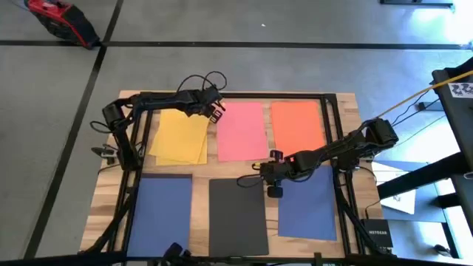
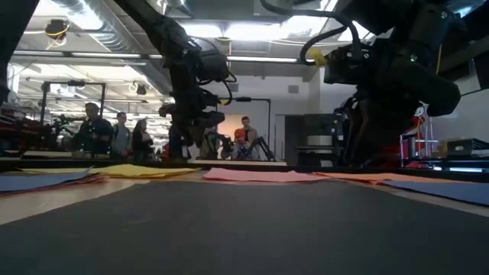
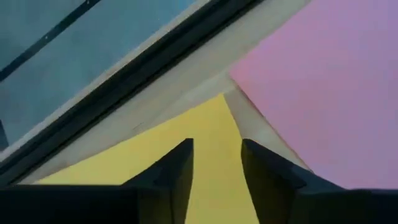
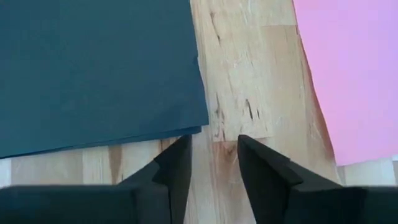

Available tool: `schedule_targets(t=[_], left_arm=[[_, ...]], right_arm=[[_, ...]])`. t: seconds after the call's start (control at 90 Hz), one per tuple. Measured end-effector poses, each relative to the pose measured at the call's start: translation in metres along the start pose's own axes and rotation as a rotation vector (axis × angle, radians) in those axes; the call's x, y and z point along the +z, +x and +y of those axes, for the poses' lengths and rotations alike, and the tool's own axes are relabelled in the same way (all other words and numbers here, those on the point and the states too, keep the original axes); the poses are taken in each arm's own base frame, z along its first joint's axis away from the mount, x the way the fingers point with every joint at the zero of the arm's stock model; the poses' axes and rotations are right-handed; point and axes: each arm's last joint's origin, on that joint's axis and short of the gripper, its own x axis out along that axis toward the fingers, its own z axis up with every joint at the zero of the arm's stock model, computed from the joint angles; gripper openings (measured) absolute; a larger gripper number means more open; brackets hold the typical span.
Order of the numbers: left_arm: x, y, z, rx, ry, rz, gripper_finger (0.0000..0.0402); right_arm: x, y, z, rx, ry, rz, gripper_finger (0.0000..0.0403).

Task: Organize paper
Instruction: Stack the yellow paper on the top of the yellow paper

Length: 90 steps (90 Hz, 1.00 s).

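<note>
— When you looked straight down, where did the paper lie?
— You had six sheets on the table (image 1: 347, 100): yellow (image 1: 179, 137), pink (image 1: 242, 131) and orange (image 1: 297, 126) in the far row, blue (image 1: 161, 214), black (image 1: 236, 216) and another blue (image 1: 309, 207) in the near row. Your left gripper (image 1: 216, 108) hung over the yellow sheet's far corner, your right gripper (image 1: 267, 171) between pink and black.
— And from table height?
— You saw the sheets lying flat, people (image 2: 114, 134) standing beyond.
— The wrist cameras?
— Your left fingers (image 3: 177, 171) stood parted above yellow, holding nothing; your right fingers (image 4: 180, 162) were likewise released over bare wood, just beside the black corner.
</note>
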Motion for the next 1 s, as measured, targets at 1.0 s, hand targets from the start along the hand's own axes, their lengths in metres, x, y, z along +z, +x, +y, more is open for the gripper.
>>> schedule_targets(t=[1.0], left_arm=[[-0.115,-0.11,-0.047,-0.299,0.169,0.065,0.0]], right_arm=[[0.006,0.001,-0.007,-0.047,-0.054,-0.052,0.0001]])
